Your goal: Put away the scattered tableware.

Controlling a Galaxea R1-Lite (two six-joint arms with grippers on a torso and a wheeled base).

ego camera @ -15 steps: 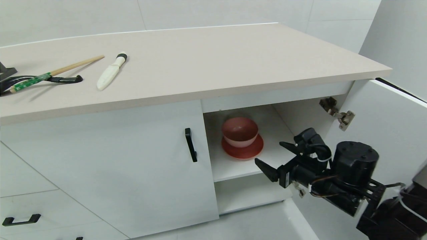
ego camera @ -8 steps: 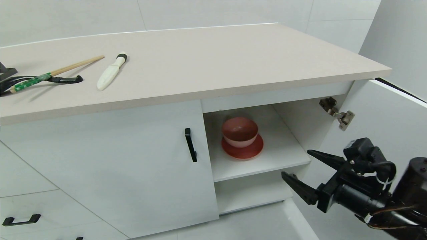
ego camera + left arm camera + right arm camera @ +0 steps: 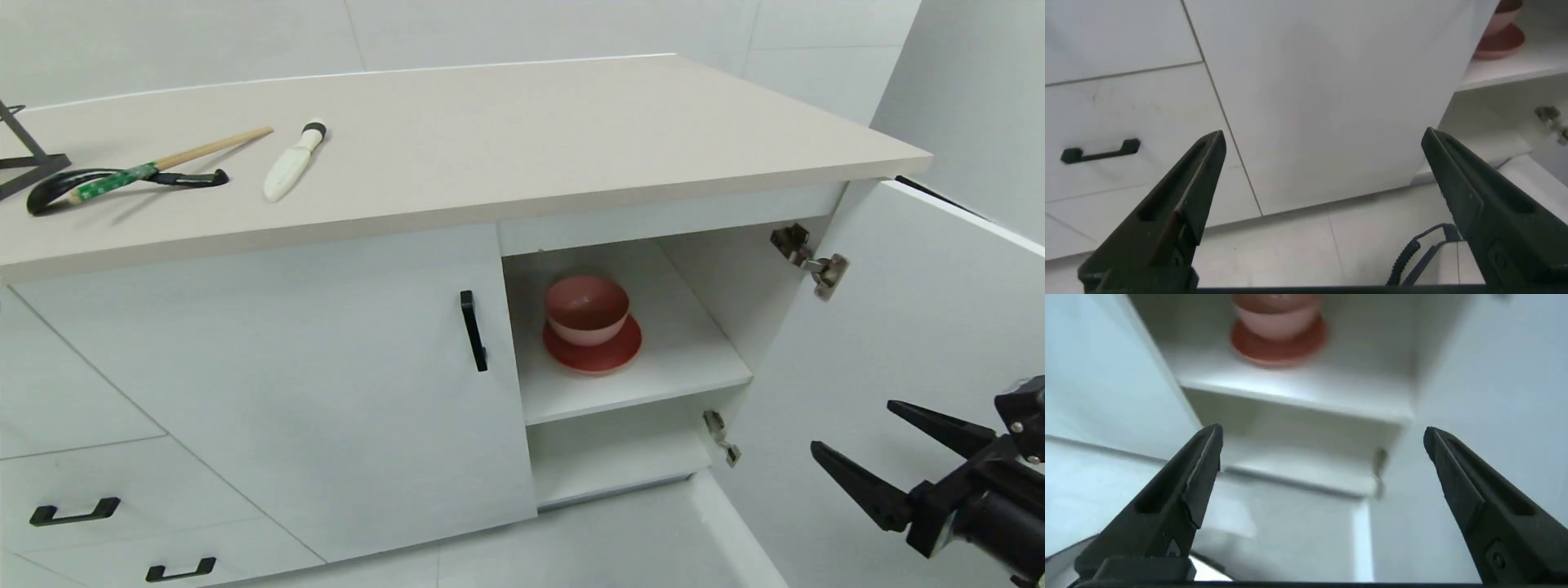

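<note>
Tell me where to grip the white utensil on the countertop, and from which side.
Probably grip the white utensil across its narrower end by the black band, coming down from above. It lies flat on the countertop with both long sides clear.

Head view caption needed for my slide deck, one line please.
Open right claw hangs near the open cabinet door; pink bowl on red plate shelved inside.

The place looks like a kitchen. A pale countertop (image 3: 531, 139) spans the upper head view above white cabinets (image 3: 286, 392) with black handles (image 3: 473, 331). A tiled wall (image 3: 531, 28) stands behind, cooking utensils (image 3: 131, 175) lie upper left, and a pink bowl (image 3: 586, 306) sits on a red plate (image 3: 592, 353), shelved at centre.
</note>
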